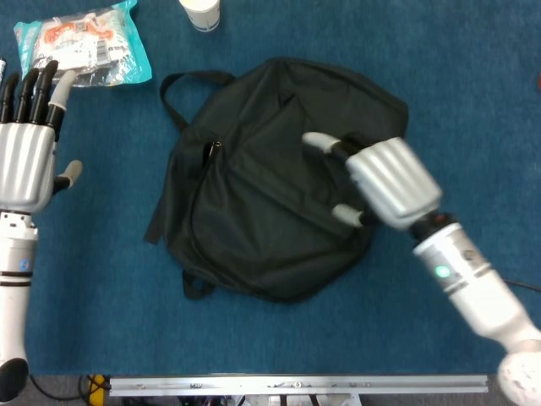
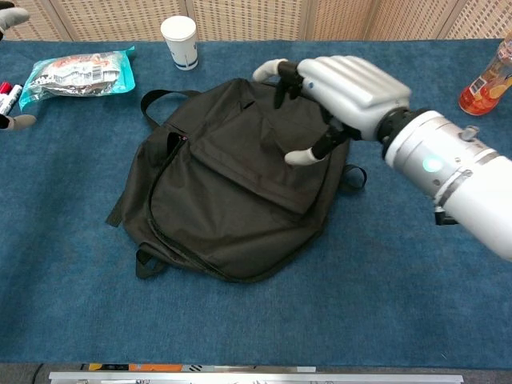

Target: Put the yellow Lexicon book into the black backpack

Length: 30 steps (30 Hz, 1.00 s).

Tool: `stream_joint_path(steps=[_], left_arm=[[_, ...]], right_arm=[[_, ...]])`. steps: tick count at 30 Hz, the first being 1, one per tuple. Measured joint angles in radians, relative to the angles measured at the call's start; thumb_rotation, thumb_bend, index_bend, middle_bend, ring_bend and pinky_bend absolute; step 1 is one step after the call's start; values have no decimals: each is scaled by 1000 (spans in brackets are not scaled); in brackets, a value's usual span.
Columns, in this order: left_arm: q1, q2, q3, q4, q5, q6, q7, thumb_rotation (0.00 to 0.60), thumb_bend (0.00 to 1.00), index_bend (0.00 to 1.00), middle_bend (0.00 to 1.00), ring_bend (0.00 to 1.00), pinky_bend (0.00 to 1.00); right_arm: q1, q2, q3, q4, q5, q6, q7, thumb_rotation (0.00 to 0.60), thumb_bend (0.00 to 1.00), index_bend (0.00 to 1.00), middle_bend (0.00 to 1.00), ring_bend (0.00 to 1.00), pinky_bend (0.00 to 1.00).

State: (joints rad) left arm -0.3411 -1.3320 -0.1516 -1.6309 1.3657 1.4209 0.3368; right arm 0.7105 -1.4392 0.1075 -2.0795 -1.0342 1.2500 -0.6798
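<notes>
The black backpack (image 1: 270, 169) (image 2: 228, 188) lies flat in the middle of the blue table. No part of the yellow Lexicon book shows in either view. My right hand (image 1: 380, 182) (image 2: 336, 92) hovers over the bag's right side, fingers apart and holding nothing. My left hand (image 1: 30, 139) is at the far left, well away from the bag, with its fingers stretched out and nothing in it. In the chest view only the tips (image 2: 18, 122) of a finger and the thumb show at the left edge.
A snack packet (image 1: 80, 46) (image 2: 78, 70) lies at the back left. A white paper cup (image 1: 201, 12) (image 2: 179, 42) stands behind the bag. An orange bottle (image 2: 484, 80) stands at the far right. Red and white markers (image 2: 8, 96) lie at the left edge.
</notes>
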Motion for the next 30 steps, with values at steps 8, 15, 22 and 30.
stream_joint_path(steps=[8,15,22,30], left_arm=[[44,49,67,24,89,31,-64,600,0,98,0,0,151],[92,98,99,15,113,62,-64,600,0,212,95,71,185],[165,132,118,-4,122,143,-91,600,0,255,153,123,241],[247,163,163,-37,130,194,-54,600,0,262,161,123,246]], right_arm=[[-161,138,-96,56,-201,152,120,600,379,501,592,456,697],[-321,236,-164,190,-324,307,269,600,381,592,655,515,723],[-462,320,-208,287,-353,376,409,600,381,656,703,568,723],[-549,387,-212,327,-318,362,503,600,381,674,712,573,723]])
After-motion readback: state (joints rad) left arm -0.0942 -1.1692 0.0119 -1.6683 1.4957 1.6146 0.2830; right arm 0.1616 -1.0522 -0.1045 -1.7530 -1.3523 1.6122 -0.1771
